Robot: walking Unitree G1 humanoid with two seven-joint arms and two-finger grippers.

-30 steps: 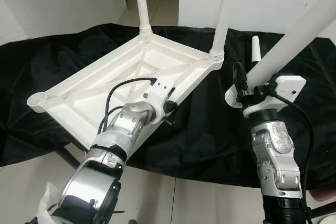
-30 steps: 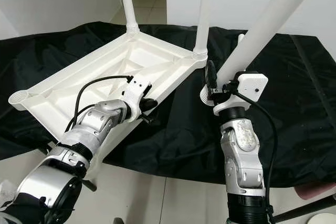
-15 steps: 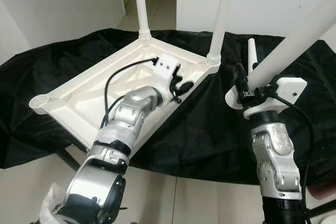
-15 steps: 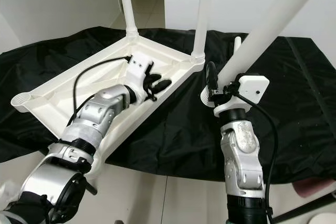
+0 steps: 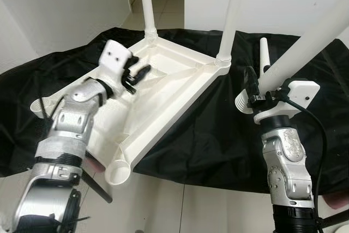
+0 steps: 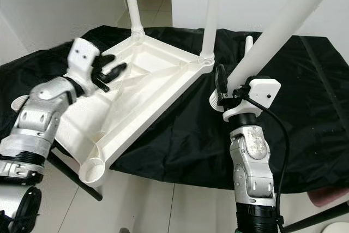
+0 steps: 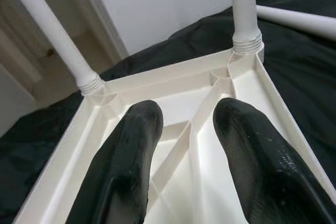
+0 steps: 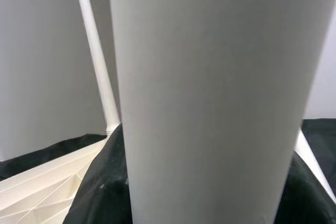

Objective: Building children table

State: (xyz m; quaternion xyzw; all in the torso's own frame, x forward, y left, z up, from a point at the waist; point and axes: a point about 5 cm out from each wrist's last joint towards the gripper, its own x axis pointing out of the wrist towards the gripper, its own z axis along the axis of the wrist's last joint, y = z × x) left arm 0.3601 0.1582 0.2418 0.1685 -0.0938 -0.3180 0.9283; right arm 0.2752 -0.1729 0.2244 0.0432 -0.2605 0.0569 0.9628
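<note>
Tabletop point(image 5: 163, 88) is the biggest thing I see: the white plastic top lies upside down on the black cloth point(image 5: 218, 135), from the upper middle of the frame down to the lower left. Compared with one second ago its position has hardly changed. The near corner socket point(image 5: 117, 172) now hangs over the cloth edge at the lower left, where before my arm covered this part. Two legs point(image 5: 147, 4) already stand screwed into the far corners, near the top of the frame.

Next in size is the third leg point(image 5: 316, 36), a thick white tube that goes from the right middle up to the upper right corner. My right gripper point(image 5: 252, 97) has it clamped near the threaded end, with the fingers closed around the tube, and this arm has almost not moved. A fourth, thin leg point(image 5: 265, 53) lies on the cloth just behind it.

My left gripper point(image 5: 136, 75) has changed the most. A second ago it was at the near rim of the top; now it has swung to the upper left and hovers over the ribbed inside. Its fingers point(image 7: 131, 145) are apart and hold nothing; in the left wrist view I see a rib between them.

I judge that my left arm moved away, so an empty socket now shows. The next step should be to bring the held leg to it.
</note>
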